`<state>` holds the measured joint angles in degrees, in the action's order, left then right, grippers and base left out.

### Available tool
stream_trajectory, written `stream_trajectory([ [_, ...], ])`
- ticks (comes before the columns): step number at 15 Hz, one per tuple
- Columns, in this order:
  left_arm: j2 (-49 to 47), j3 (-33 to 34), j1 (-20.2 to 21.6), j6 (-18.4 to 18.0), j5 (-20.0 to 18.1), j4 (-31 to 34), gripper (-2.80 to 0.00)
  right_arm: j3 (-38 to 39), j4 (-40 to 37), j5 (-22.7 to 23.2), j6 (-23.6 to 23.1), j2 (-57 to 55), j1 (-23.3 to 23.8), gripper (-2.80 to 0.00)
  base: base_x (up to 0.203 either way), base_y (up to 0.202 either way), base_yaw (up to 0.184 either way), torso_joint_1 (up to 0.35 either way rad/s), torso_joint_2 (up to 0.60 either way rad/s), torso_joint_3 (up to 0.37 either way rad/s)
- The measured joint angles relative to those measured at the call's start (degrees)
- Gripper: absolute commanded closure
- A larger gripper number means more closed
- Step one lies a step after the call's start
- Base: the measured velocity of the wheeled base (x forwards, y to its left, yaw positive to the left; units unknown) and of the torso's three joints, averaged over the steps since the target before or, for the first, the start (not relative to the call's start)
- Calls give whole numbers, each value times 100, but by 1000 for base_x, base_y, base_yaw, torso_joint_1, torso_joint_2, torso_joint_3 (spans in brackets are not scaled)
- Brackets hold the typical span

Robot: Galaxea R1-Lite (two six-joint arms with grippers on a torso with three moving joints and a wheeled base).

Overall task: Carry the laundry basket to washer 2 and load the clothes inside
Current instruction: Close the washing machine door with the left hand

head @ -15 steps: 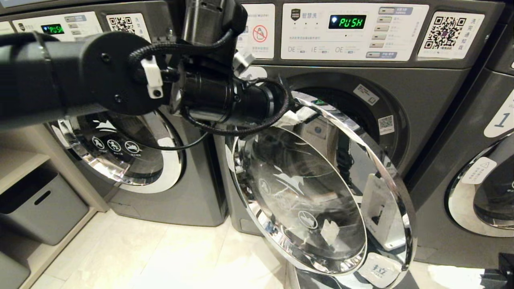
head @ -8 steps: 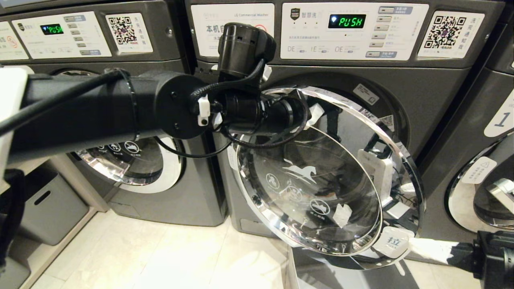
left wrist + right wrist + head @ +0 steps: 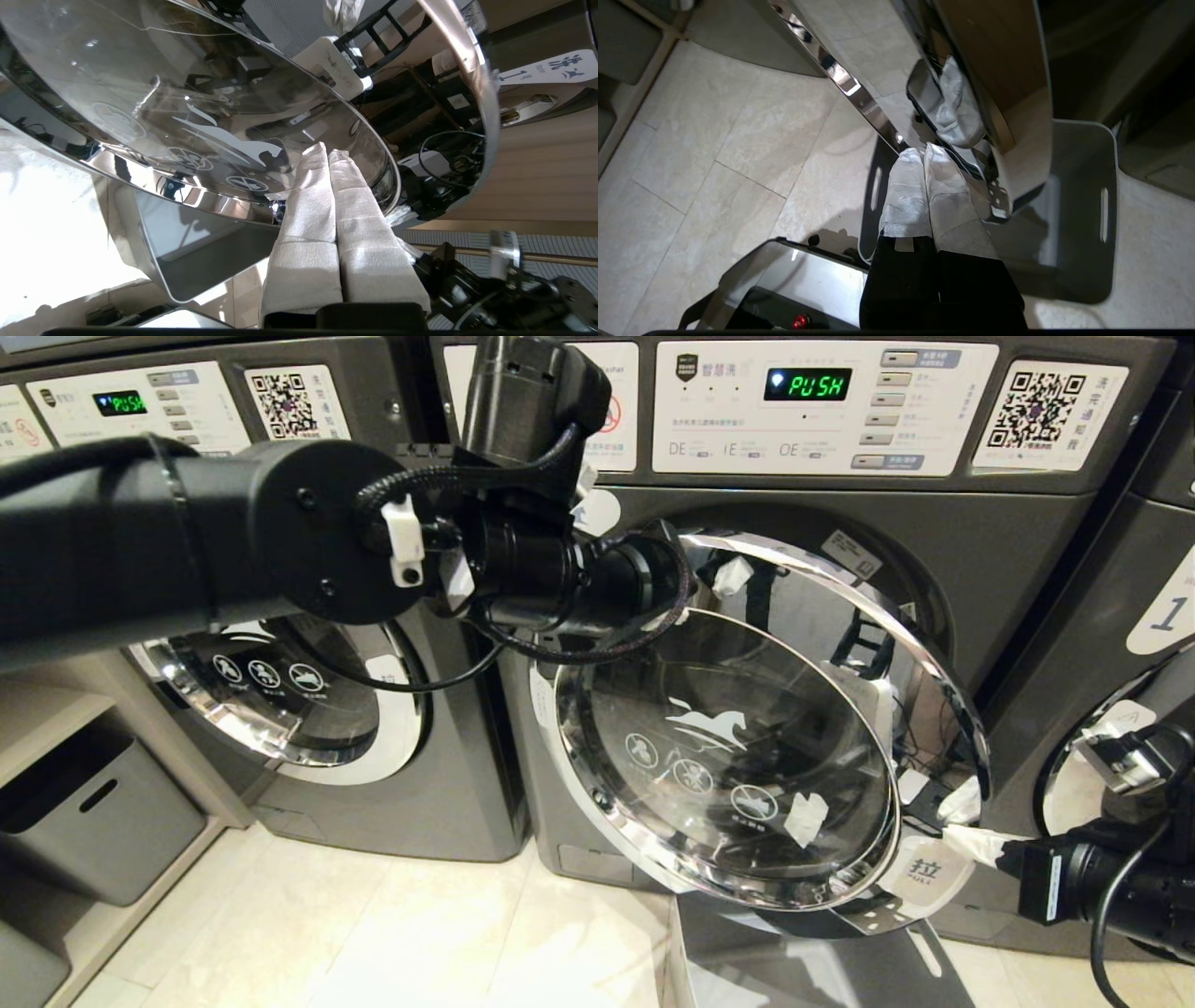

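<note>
Washer 2 [image 3: 934, 579] door [image 3: 738, 756]: I see it swung nearer shut than a second ago. Right gripper [image 3: 971, 845], fingers clenched empty, now at door's handle edge; left gripper [image 3: 329, 156] clenched empty against the glass. Laundry basket [image 3: 1104, 186] sits below door; loading seems finished.

My left arm [image 3: 280, 532] stretches across the upper left of the head view, blocking the way to the panel behind it. The chrome-ringed door [image 3: 738, 756] at centre stands only partly ajar, covering most of the drum mouth; just a dark sliver stays free at its upper right. The laundry basket [image 3: 1083, 210] fills the floor beneath it. Bare tiles [image 3: 373, 933] lie lower left.
</note>
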<state>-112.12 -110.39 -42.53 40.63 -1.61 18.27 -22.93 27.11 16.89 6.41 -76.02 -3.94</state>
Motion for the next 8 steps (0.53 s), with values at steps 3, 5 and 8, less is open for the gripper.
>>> stream_trajectory([
  [3,303,0,11,0,51,140,0,-1,-97,-249,0,-13,4,0,0,0,0,0,0,0],
  [5,519,0,11,2,61,345,0,43,-105,-383,2,-27,9,0,0,0,0,0,0,0],
  [8,873,-4,17,-13,233,524,0,114,-97,-590,4,-108,9,0,0,0,0,0,0,0],
])
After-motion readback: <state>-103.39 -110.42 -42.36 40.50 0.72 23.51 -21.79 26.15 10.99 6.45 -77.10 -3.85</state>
